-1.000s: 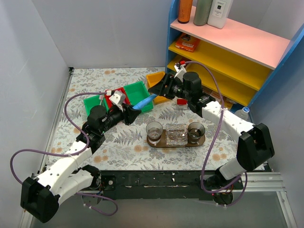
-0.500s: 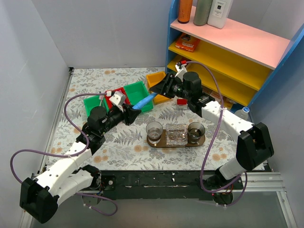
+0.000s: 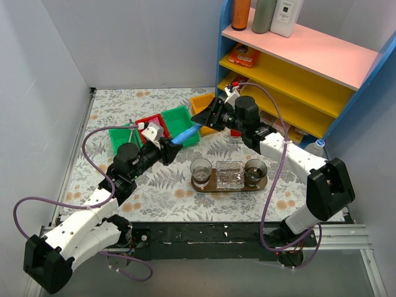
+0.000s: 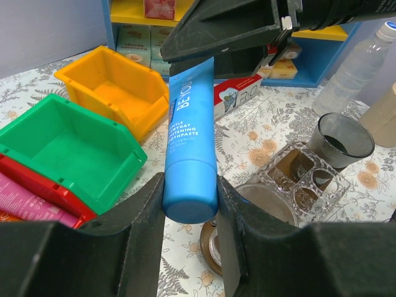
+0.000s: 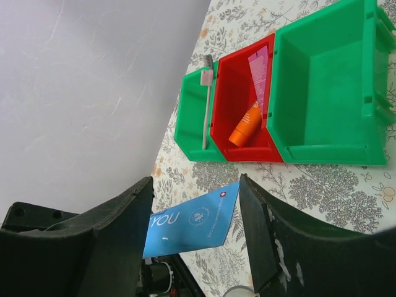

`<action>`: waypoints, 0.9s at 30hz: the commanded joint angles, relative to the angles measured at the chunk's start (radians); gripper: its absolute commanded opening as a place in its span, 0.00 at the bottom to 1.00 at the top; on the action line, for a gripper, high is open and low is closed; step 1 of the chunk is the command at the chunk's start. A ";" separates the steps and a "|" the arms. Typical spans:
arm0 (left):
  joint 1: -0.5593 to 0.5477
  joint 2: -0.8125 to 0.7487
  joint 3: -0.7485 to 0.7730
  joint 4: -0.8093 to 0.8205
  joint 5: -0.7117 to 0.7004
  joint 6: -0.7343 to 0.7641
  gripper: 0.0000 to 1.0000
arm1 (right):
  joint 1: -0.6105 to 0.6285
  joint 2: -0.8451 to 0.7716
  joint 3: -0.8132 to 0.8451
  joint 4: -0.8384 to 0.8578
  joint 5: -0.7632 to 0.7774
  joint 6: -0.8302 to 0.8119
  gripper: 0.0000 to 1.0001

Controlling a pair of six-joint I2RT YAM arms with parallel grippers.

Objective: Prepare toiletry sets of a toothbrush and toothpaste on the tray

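Note:
My left gripper (image 3: 171, 149) is shut on the cap end of the blue toothpaste (image 3: 187, 132) and holds it up above the table; the left wrist view shows the grip (image 4: 190, 205). The tube's flat end lies between the fingers of my right gripper (image 3: 205, 117), which stand open on either side of it in the right wrist view (image 5: 197, 210). The pink toothpaste (image 5: 260, 69) lies in the red bin (image 5: 230, 99) with an orange tube (image 5: 246, 125). A toothbrush (image 5: 206, 99) lies in the small green bin. The tray (image 3: 210, 186) lies below and holds cups.
On the tray stand a clear cup (image 3: 201, 169), a clear holder (image 3: 229, 174) and a dark cup (image 3: 255, 170). A large green bin (image 3: 179, 119) and a yellow bin (image 3: 203, 104) sit behind. A toothpaste box (image 4: 238, 93), a bottle (image 3: 315, 147) and the blue shelf (image 3: 297, 74) are to the right.
My right gripper has shifted slightly left, further over the tube's flat end. My left arm has shifted a little and still holds the blue tube.

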 commanded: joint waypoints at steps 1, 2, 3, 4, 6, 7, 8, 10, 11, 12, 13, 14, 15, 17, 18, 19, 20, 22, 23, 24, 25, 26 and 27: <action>-0.007 -0.029 -0.010 0.068 -0.047 0.024 0.00 | 0.027 0.009 0.010 0.041 -0.025 0.015 0.65; -0.007 -0.028 -0.011 0.069 -0.049 0.027 0.00 | 0.027 0.011 0.010 0.041 -0.028 0.017 0.65; -0.010 -0.028 -0.011 0.069 -0.051 0.029 0.00 | 0.029 0.013 0.010 0.043 -0.027 0.018 0.65; -0.010 -0.026 -0.013 0.068 -0.052 0.029 0.00 | 0.030 0.010 0.010 0.041 -0.027 0.018 0.65; -0.013 -0.025 -0.013 0.069 -0.054 0.034 0.00 | 0.030 0.009 0.012 0.043 -0.028 0.021 0.65; -0.013 -0.025 -0.013 0.069 -0.054 0.034 0.00 | 0.032 0.009 0.012 0.044 -0.028 0.020 0.65; -0.015 -0.025 -0.013 0.069 -0.058 0.034 0.00 | 0.032 0.009 0.012 0.043 -0.028 0.020 0.65; -0.015 -0.026 -0.016 0.071 -0.063 0.034 0.00 | 0.032 0.006 0.009 0.037 -0.021 0.018 0.67; -0.016 -0.028 -0.016 0.072 -0.070 0.034 0.00 | 0.032 0.006 0.007 0.034 -0.019 0.017 0.68; -0.016 -0.029 -0.017 0.072 -0.077 0.034 0.00 | 0.032 0.005 0.006 0.034 -0.016 0.015 0.69; -0.016 -0.029 -0.016 0.072 -0.086 0.034 0.00 | 0.032 0.003 -0.002 0.032 -0.010 0.015 0.69; -0.016 -0.029 -0.016 0.072 -0.095 0.034 0.00 | 0.032 0.000 -0.005 0.034 -0.007 0.015 0.69; -0.016 -0.031 -0.017 0.072 -0.107 0.034 0.00 | 0.032 -0.001 -0.005 0.035 -0.005 0.015 0.70; -0.016 -0.033 -0.019 0.072 -0.109 0.034 0.00 | 0.032 -0.003 -0.006 0.034 0.001 0.015 0.70; -0.018 -0.034 -0.017 0.072 -0.110 0.032 0.00 | 0.032 -0.003 -0.005 0.032 0.002 0.015 0.70; -0.018 -0.034 -0.020 0.072 -0.112 0.032 0.00 | 0.032 -0.004 -0.005 0.031 0.005 0.014 0.70; -0.016 -0.037 -0.020 0.075 -0.115 0.032 0.00 | 0.032 -0.004 -0.005 0.031 0.007 0.014 0.70; -0.016 -0.040 -0.020 0.077 -0.118 0.034 0.00 | 0.032 -0.001 -0.005 0.032 0.005 0.012 0.71; -0.018 -0.039 -0.020 0.077 -0.115 0.034 0.00 | 0.032 -0.001 -0.006 0.034 0.005 0.015 0.71; -0.016 -0.039 -0.022 0.077 -0.112 0.034 0.00 | 0.032 0.002 -0.005 0.037 0.007 0.017 0.71; -0.016 -0.034 -0.022 0.077 -0.101 0.034 0.00 | 0.032 0.002 -0.003 0.038 0.002 0.018 0.71; -0.018 -0.036 -0.022 0.079 -0.097 0.032 0.00 | 0.032 0.006 -0.003 0.040 0.001 0.021 0.71; -0.016 -0.034 -0.020 0.080 -0.092 0.029 0.00 | 0.033 0.008 0.003 0.041 -0.002 0.024 0.71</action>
